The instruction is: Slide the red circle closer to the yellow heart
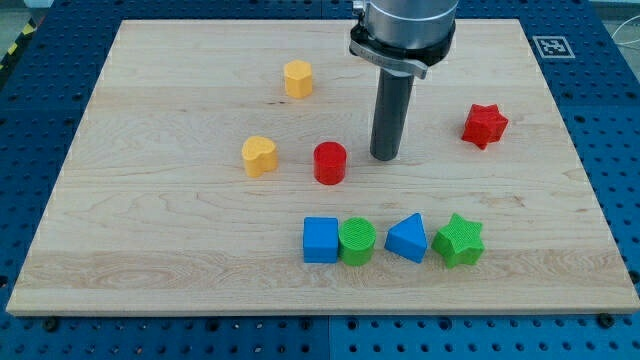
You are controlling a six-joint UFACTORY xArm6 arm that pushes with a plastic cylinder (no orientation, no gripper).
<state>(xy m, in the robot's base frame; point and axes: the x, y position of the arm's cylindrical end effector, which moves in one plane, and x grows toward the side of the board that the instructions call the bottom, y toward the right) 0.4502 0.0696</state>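
Observation:
The red circle (pixel 330 163) stands near the middle of the wooden board (pixel 150 230). The yellow heart (pixel 259 156) lies a short way to its left, with a gap between them. My tip (pixel 385 157) rests on the board just to the right of the red circle, a small gap apart from it. The dark rod rises from the tip to the arm's grey head at the view's top.
A yellow hexagon (pixel 297 78) sits above the heart. A red star (pixel 485 125) lies at the right. Along the bottom stand a blue cube (pixel 321 240), a green circle (pixel 357 241), a blue triangle (pixel 407 238) and a green star (pixel 459 240).

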